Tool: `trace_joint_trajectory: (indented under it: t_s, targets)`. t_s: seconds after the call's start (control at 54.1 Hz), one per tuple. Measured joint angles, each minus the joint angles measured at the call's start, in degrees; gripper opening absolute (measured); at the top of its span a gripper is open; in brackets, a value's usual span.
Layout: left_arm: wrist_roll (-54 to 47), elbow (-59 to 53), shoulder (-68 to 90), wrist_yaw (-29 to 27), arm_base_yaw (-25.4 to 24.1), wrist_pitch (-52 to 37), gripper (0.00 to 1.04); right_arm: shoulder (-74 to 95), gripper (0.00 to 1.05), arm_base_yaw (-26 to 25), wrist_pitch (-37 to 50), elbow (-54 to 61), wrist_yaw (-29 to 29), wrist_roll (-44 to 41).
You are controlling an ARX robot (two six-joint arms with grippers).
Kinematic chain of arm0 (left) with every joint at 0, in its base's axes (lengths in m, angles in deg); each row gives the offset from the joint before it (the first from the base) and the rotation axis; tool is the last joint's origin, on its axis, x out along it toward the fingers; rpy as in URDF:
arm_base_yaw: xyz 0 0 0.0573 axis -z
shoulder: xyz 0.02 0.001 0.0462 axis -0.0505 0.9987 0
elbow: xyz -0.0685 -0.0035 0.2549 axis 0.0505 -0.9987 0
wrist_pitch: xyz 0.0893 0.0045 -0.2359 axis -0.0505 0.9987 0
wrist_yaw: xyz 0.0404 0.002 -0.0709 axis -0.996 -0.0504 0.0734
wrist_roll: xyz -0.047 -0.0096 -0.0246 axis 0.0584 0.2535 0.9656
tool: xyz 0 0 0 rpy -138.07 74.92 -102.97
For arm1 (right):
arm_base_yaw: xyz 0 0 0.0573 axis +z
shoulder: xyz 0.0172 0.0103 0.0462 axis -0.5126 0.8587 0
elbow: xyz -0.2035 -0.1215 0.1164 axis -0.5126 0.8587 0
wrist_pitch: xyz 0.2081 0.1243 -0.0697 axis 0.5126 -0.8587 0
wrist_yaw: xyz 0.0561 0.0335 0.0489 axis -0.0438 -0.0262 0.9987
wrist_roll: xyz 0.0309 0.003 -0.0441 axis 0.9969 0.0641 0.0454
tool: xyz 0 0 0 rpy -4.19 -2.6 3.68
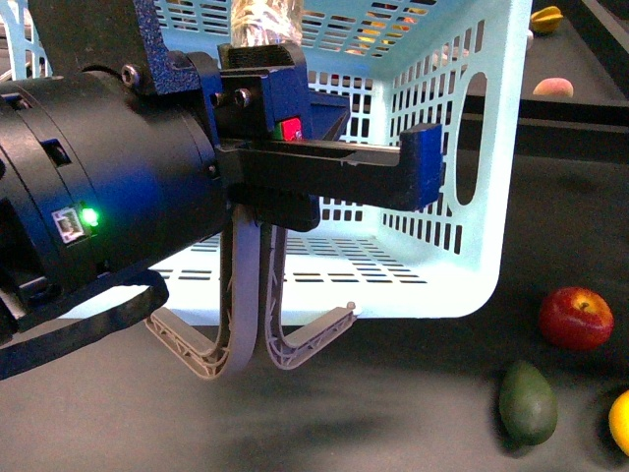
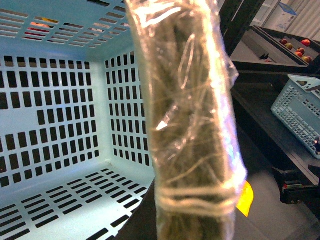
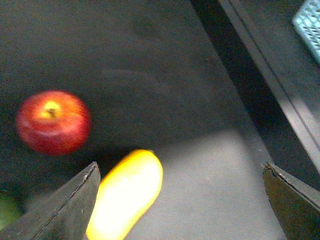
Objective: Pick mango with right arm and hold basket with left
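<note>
Closest, the left arm is seen at the basket; the state of the left pincer cannot be told. The right pincer is spread wide over the mango.

The light turquoise slotted basket fills the upper centre of the front view. Its open mouth faces the camera, and 2 grey-brown fingers of the left pincer hang below its front rim. The smooth yellow-orange mango lies on the dark tabletop, cut off at the lower right edge.
</note>
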Motion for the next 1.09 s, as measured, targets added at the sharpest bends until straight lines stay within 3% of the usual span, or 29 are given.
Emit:
trace_joint_trajectory:
  t_s: [0.074,0.185,0.407,0.536,0.777,1.091]
  targets:
    - [-0.2,0.0,0.0,0.04,0.04,0.0,0.08,-4.26,0.97,5.29,-2.67,0.09,1.2,2.84]
    - [-0.17,0.0,0.04,0.42,0.13,0.0,0.07,-9.35,0.97,7.93,-5.9,0.81,1.29,5.2]
    - [-0.24,-0.02,0.04,0.31,0.0,-0.04,0.07,-10.69,0.97,8.31,-6.29,1.31,1.03,6.71]
    - [-0.2,-0.02,0.11,-0.22,0.0,-0.04,0.07,-9.97,0.97,7.89,-7.26,1.18,5.95,9.18]
    - [-0.09,-0.02,0.11,0.35,0.0,-0.04,0.07,-2.19,0.97,7.04,-16.85,-4.92,8.59,15.52]
    - [-0.17,-0.02,0.11,0.09,0.09,-0.04,0.07,9.88,0.97,8.72,-21.64,-13.88,6.25,22.36]
